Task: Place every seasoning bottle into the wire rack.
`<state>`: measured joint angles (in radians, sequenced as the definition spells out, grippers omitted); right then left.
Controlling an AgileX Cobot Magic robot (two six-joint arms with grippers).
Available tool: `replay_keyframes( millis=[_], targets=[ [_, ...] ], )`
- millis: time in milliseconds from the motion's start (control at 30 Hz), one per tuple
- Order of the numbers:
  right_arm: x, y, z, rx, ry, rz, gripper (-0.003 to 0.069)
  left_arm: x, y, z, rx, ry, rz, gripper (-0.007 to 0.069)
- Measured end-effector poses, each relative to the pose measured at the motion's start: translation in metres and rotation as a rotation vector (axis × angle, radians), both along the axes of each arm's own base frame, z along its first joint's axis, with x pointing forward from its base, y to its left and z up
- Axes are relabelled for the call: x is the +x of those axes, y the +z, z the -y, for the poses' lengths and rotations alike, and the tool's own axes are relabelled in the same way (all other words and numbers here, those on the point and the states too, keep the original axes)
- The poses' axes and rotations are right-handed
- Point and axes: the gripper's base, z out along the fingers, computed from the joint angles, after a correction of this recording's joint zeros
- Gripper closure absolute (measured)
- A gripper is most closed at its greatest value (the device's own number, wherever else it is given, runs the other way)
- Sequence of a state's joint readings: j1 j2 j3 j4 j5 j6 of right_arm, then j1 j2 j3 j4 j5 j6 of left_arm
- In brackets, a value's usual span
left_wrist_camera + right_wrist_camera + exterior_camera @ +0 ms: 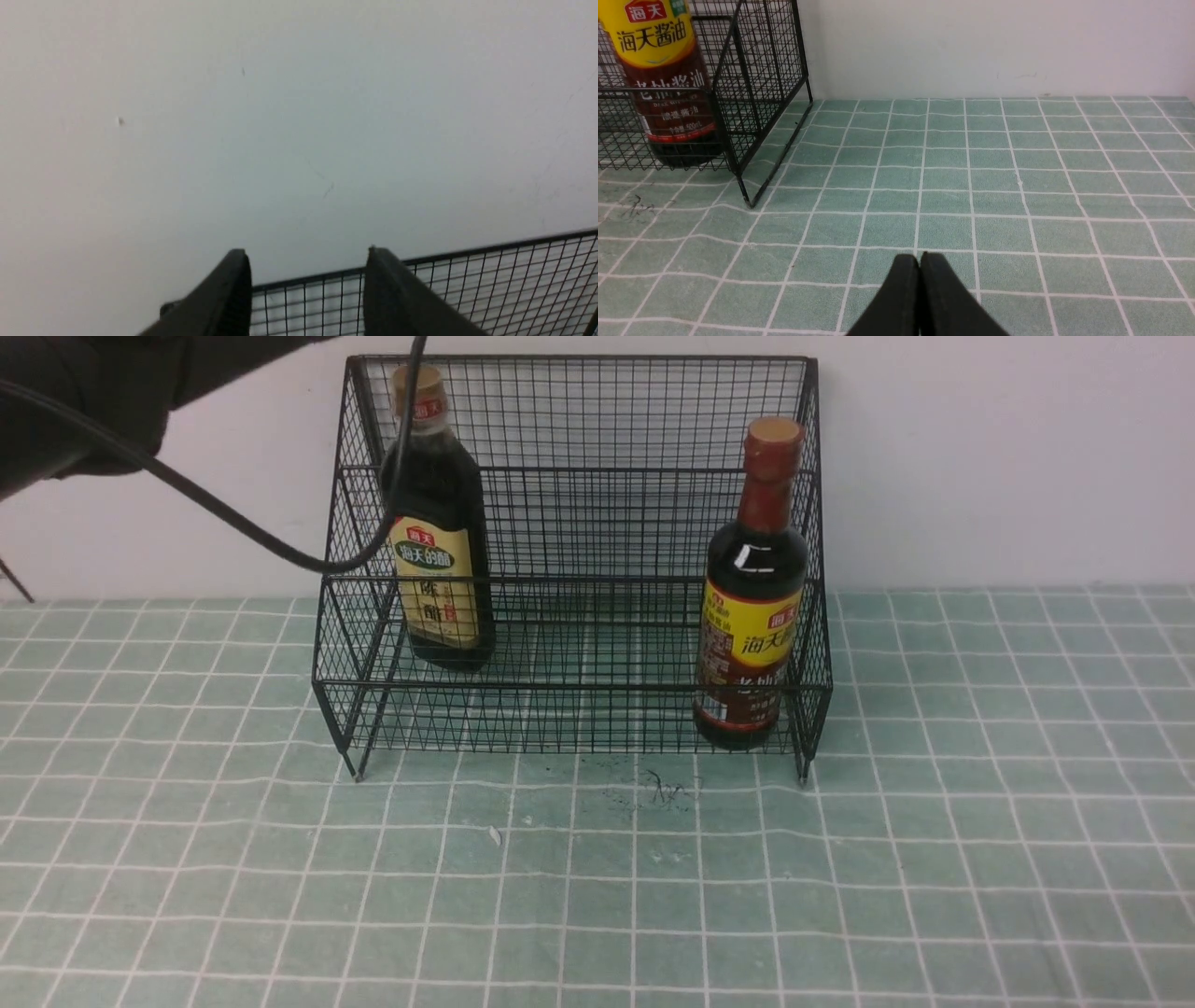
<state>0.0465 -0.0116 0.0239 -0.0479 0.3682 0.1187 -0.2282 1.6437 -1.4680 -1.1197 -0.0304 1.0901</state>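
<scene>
Left gripper [306, 253] hangs with its two black fingers [390, 284] spread apart and nothing between them. Its wrist camera looks over the top rim of the large black wire-mesh two-tier rack [467, 254] toward the plain white wall [280, 116]. In the front view only the dark bulk of the left arm [84, 392] shows at the upper left. A black cable [233, 527] droops from it across the rack's left side.

Right gripper [919, 257] sits low over the green checked tablecloth [971, 186], its fingers pressed together on nothing, well apart from the rack's right corner.

Both bottles are in the rack [597, 686]. The dark-liquid bottle with a gold cap and tan label [437, 523] stands at the left, seemingly on the rear, higher tier, though the mesh makes its footing hard to read. The dark-liquid bottle with a long red-brown neck and yellow-red label [752, 607] stands upright at the right end of the front, lower tier, just beside the sloped right wall. The right wrist view shows its lower half [663, 84] behind the front mesh.
</scene>
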Motion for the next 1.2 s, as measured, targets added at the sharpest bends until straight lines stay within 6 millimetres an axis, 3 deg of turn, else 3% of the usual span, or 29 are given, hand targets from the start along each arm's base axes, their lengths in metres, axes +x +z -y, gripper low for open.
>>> replay_keyframes(
  millis=[133, 300, 433, 533, 600, 800, 967, 1200],
  targets=[
    [0.000, 0.000, 0.000, 0.000, 0.000, 0.000, 0.0673, -0.021, 0.027, -0.001, 0.030, -0.051, 0.057, 0.0379],
    [0.000, 0.000, 0.000, 0.001, 0.000, 0.000, 0.0673, -0.046, 0.042, 0.008, 0.061, -0.236, 0.038, 0.0567],
    [0.000, 0.000, 0.000, 0.001, 0.000, 0.000, 0.0673, -0.056, 0.034, 0.014, 0.072, -0.411, -0.073, 0.0622],
    [0.000, 0.000, 0.000, 0.001, 0.000, 0.000, 0.0673, -0.066, 0.016, 0.009, 0.090, -0.528, -0.300, 0.0631],
    [0.000, 0.000, 0.000, 0.001, 0.000, 0.000, 0.0673, -0.069, 0.004, 0.000, 0.144, -0.512, -0.438, 0.0631],
    [0.000, 0.000, 0.000, 0.001, 0.000, 0.000, 0.0673, -0.063, -0.013, -0.028, 0.203, -0.271, -0.614, 0.0631],
    [0.000, 0.000, 0.000, 0.001, 0.000, 0.000, 0.0673, -0.046, -0.028, -0.025, 0.150, -0.259, -0.634, 0.0631],
    [0.000, 0.000, 0.000, 0.001, 0.000, -0.001, 0.0673, -0.012, -0.068, -0.014, 0.080, -0.326, -0.654, 0.0631]
  ],
)
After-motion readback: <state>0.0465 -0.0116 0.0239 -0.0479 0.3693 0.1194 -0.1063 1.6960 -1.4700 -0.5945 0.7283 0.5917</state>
